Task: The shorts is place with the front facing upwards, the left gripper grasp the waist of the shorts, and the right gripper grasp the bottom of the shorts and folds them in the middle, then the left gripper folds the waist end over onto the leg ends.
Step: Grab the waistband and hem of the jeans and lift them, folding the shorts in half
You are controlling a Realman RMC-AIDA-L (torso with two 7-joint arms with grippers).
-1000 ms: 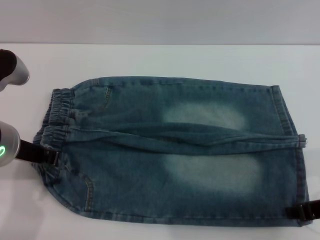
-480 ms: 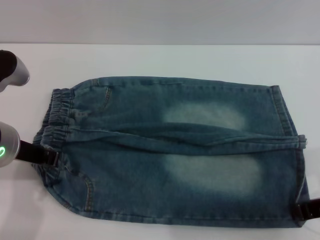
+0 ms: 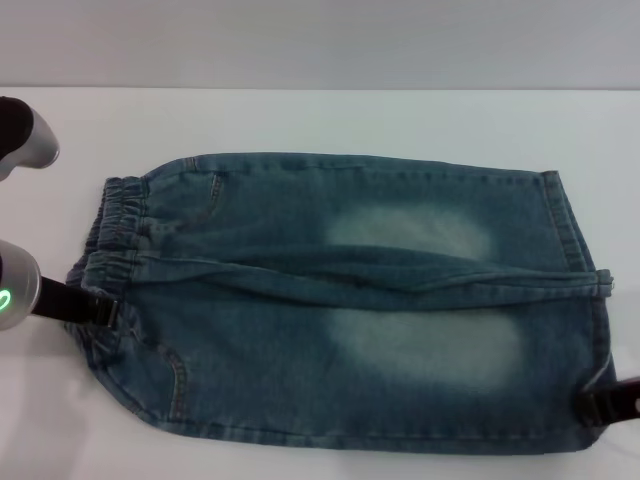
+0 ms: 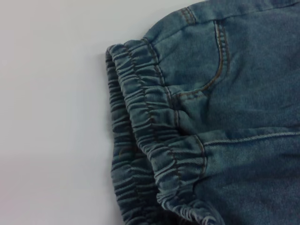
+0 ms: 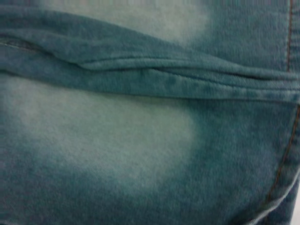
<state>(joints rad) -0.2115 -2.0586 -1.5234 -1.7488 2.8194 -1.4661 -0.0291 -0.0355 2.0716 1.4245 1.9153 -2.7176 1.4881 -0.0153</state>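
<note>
On the table [image 3: 330, 115]: shorts [image 3: 340, 300] lie flat, front up, legs side by side.
Waist [image 3: 110, 245]: at the robot's left end, puckered.
Hems [image 3: 575, 260]: at the right end.
Left gripper [image 3: 100, 310]: at the waist's near corner, touching denim; finger state cannot be told.
Right gripper [image 3: 605, 408]: at the near hem corner; finger state cannot be told.

Left gripper [image 3: 103, 311]: black pronged claw at end of silver arm with green light, reaching in low from left edge of head view, tip at puckered waist of the shorts [image 3: 112, 250], touching near corner of band. Fingers' spread not discernible.

Right gripper [image 3: 604, 406]: only black jaw tip visible at lower right edge of head view, touching near corner of the bottom of the shorts [image 3: 578, 300]. Arm behind it out of frame.
</note>
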